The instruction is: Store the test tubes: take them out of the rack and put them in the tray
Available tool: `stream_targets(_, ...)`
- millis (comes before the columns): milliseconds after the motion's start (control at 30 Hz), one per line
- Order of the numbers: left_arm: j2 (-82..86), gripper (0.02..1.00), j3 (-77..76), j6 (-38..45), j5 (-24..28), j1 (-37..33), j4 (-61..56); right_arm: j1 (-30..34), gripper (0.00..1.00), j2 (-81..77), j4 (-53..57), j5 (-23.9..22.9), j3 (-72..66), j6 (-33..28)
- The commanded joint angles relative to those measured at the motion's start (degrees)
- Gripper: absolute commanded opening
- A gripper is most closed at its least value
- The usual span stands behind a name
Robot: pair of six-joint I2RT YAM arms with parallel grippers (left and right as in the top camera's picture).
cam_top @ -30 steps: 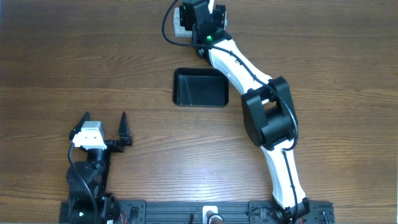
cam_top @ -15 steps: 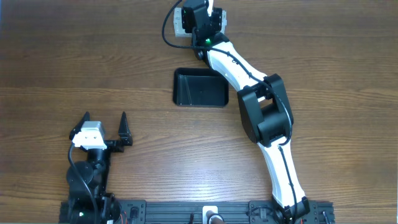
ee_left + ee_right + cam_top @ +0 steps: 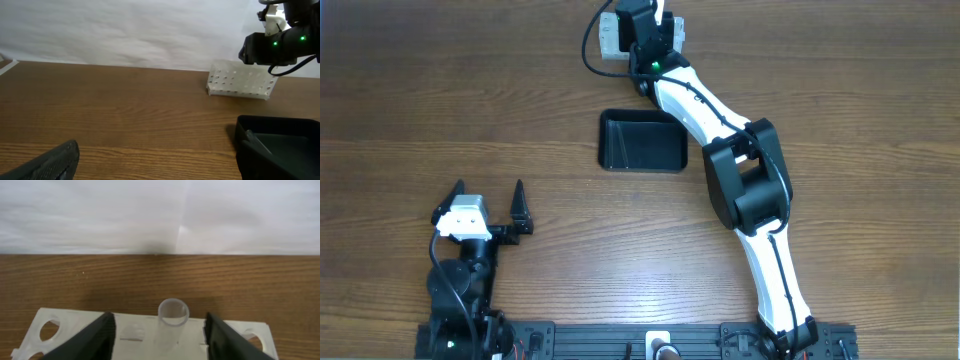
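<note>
My right gripper stands over the rack at the far edge of the table. Its jaws are wide, one finger on either side of an upright tube, with a gap on both sides. I judge it placed for closing on the tube and lifting it out. The tray lies just near of the rack, making for a short carry. My left gripper rests at the near left, open and empty, well apart. The tube's lower part is cut off. From above, the wrist covers most of the rack. Whether the dark tray holds tubes I cannot tell.
</note>
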State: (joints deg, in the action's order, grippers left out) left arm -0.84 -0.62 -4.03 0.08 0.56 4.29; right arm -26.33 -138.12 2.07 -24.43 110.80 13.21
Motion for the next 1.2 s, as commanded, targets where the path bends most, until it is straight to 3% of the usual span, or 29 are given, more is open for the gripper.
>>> stream_targets(33,0.46,1.000,0.28,0.83,0.76,-0.35,0.07,0.48,0.459,-0.76,-0.13,-1.14,1.27,-0.20)
stream_targets(1200,0.46,0.998,0.28,0.83,0.79,-0.35,0.07,1.18,0.384,-2.84,-2.86,-0.92,1.25,-0.20)
